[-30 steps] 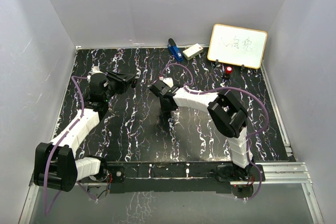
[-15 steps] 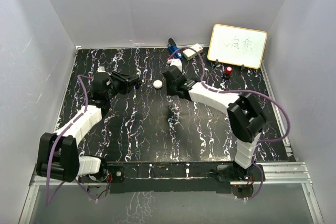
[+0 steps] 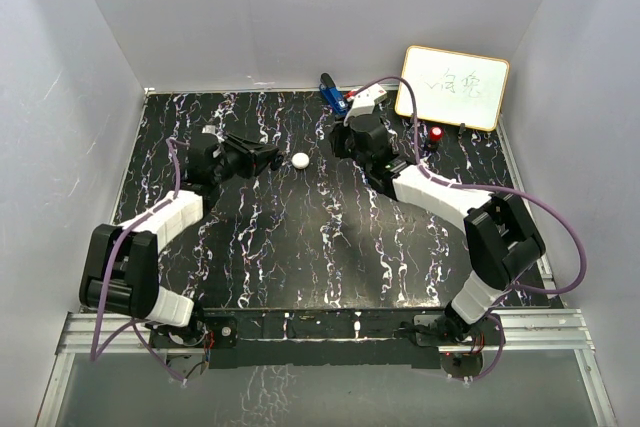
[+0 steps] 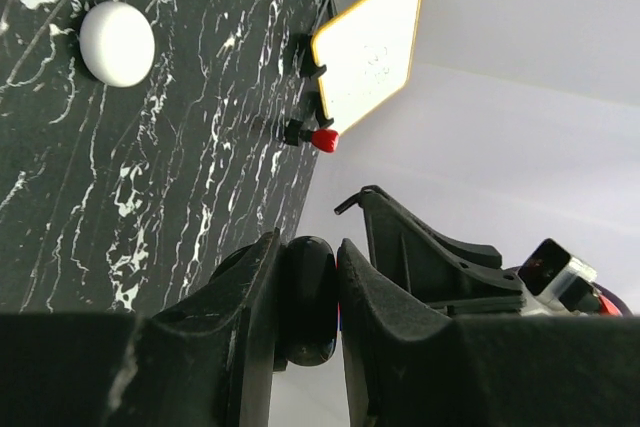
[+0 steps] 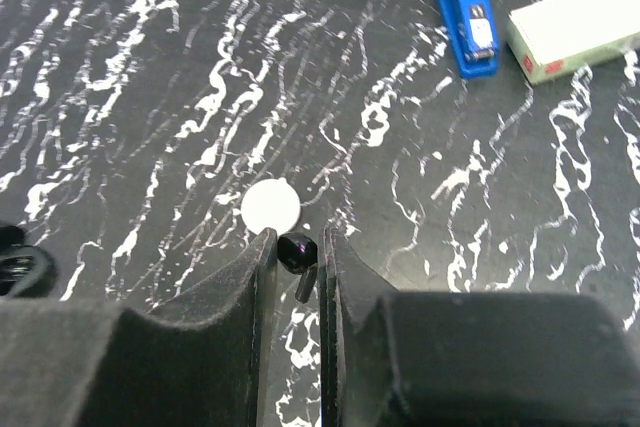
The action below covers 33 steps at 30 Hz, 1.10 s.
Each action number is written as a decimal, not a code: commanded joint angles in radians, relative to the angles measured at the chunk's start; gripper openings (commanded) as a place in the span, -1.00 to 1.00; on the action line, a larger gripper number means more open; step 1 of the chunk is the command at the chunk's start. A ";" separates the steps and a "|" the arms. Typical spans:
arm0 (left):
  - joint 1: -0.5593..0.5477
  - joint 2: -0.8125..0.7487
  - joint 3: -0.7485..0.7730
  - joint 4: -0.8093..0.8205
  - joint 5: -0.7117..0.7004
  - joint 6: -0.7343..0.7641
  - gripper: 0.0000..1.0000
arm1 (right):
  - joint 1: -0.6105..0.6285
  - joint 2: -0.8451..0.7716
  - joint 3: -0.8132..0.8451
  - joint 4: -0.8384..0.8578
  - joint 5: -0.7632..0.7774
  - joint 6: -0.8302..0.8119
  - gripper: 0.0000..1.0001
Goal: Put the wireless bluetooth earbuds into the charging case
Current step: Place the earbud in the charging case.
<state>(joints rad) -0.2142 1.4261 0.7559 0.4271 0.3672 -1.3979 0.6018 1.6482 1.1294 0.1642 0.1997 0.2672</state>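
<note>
- The charging case (image 3: 300, 159) lies on the black marbled table (image 3: 300, 267), upper middle of the overhead view, between the two grippers and touching neither.
- The right gripper (image 5: 297, 235) is pinched narrow on a dark earbud (image 5: 294, 252), stem tucked between the fingers. The hold looks meant for lowering it into the case, which sits just above the fingertips in the wrist view.
- The left gripper (image 4: 306, 247) is clamped on a black oval piece (image 4: 305, 312), likely the other earbud, though this close view leaves that unsure.
- The left arm is held raised, reaching rightward toward the case.
- The right arm stretches far up-frame, wrist angled left and down.
- The case reads as a smooth closed dome, so it may need opening.
</note>
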 commanded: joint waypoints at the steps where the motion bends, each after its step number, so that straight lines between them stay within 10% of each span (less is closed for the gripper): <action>1: -0.014 0.023 0.030 0.087 0.080 -0.059 -1.00 | 0.006 -0.025 0.002 0.194 -0.099 -0.074 -1.00; 33: -0.024 0.126 0.053 0.234 0.235 -0.125 -1.00 | 0.006 0.086 -0.283 1.248 -0.542 -0.119 -1.00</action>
<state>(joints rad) -0.2352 1.5642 0.7834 0.6331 0.5617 -1.5005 0.6064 1.7115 0.8459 1.2591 -0.2916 0.1619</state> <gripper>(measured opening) 0.246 0.175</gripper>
